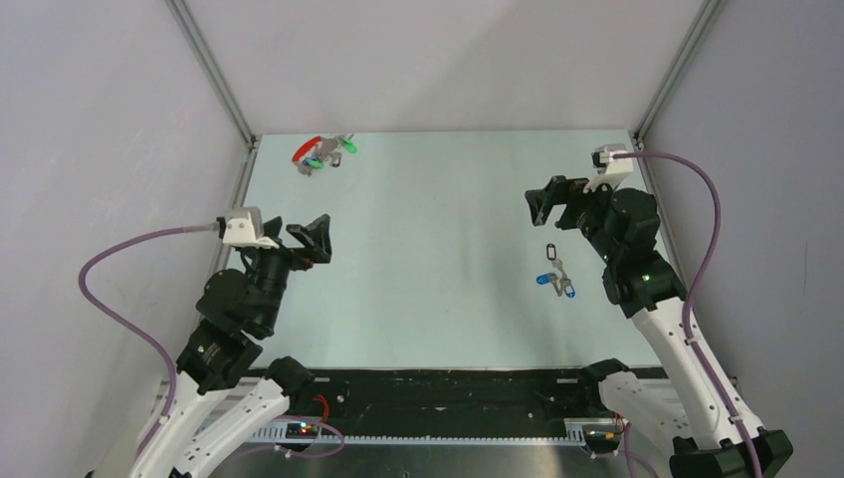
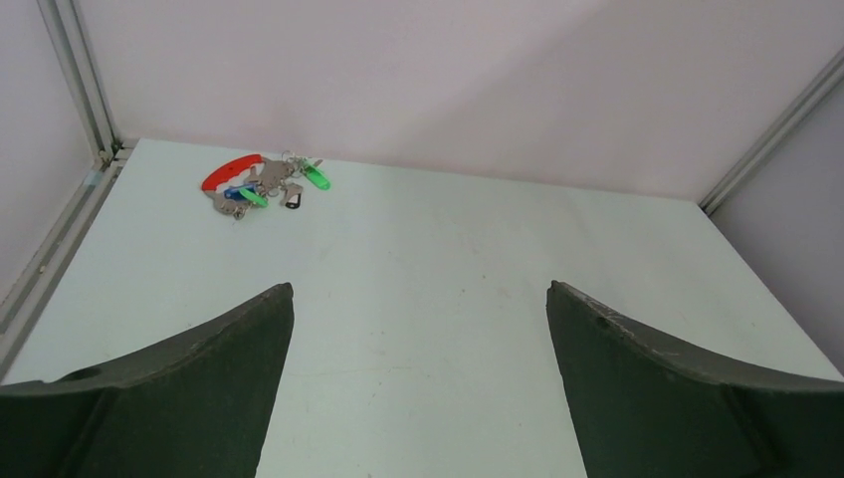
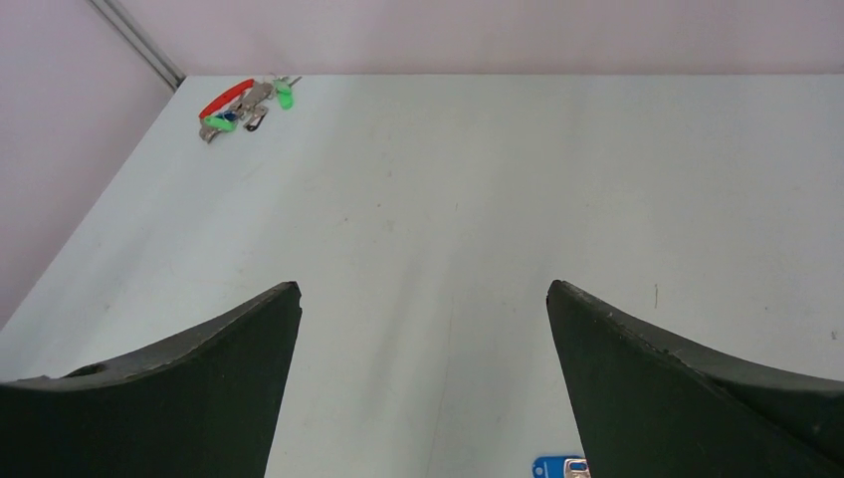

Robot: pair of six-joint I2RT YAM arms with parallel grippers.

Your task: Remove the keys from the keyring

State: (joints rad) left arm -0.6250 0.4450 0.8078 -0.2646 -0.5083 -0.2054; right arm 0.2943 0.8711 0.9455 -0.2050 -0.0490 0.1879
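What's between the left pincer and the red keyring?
Nothing: just bare table between the left pincer and the keyring, clearest in the left wrist view.

Pale table (image 1: 428, 249) bears keyring (image 1: 309, 148); blue-capped keys (image 1: 558, 283) well apart.

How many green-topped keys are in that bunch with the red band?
2. One green key sticks out at the bunch's right end; a second green key lies mid-bunch, on the near side of the red band. More could be hidden under the pile.
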